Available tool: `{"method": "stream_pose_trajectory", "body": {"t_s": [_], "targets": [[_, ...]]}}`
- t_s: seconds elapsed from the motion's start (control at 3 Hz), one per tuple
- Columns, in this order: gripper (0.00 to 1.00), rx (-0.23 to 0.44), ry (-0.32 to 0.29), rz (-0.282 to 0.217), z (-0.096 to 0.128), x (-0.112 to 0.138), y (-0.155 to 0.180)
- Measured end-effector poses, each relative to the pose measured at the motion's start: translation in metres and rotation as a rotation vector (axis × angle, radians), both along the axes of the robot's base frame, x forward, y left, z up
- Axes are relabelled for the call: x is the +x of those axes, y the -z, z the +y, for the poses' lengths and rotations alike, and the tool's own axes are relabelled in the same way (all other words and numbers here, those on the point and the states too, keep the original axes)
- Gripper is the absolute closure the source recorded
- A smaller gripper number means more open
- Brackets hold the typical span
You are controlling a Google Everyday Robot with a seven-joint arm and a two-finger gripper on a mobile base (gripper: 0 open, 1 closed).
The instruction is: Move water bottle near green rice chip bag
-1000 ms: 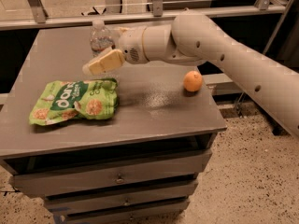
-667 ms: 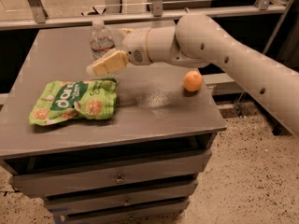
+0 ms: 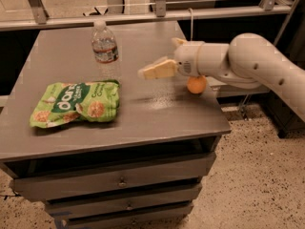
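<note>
The water bottle [image 3: 105, 44] stands upright near the middle of the grey table [image 3: 143, 118], clear with a white cap and a dark label band. The green rice chip bag [image 3: 76, 103] lies flat at the front left, a short gap in front of the bottle. My gripper [image 3: 159, 63] hovers over the table's right half, to the right of the bottle and apart from it. It is open and holds nothing. Its cream fingers [image 3: 156, 70] point left towards the bottle.
A small orange fruit [image 3: 196, 85] sits near the table's right edge, partly hidden under my arm [image 3: 248, 63]. A metal rail [image 3: 143, 17] runs behind the table. Drawers [image 3: 119, 180] fill the table's front. Speckled floor lies to the right.
My gripper has drawn back to the right, away from the bottle. The bottle now stands by itself in full view. The bag and the fruit have not moved.
</note>
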State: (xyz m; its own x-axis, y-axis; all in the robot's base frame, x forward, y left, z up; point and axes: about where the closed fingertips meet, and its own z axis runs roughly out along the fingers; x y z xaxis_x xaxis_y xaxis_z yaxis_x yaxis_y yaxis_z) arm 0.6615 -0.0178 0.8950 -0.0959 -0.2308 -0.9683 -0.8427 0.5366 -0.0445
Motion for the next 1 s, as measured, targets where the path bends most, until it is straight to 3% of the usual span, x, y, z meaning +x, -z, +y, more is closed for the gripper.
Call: {"method": "stream_pose_trajectory", "body": {"t_s": [0.33,0.67,1.0], "targets": [[0.0,-0.013,0.1,-0.037,-0.062,0.032,0.002],[0.0,-0.011,0.164,-0.11,-0.103,0.07,-0.019],[0.0,0.002,0.183,-0.139,-0.113,0.075,-0.038]]}}
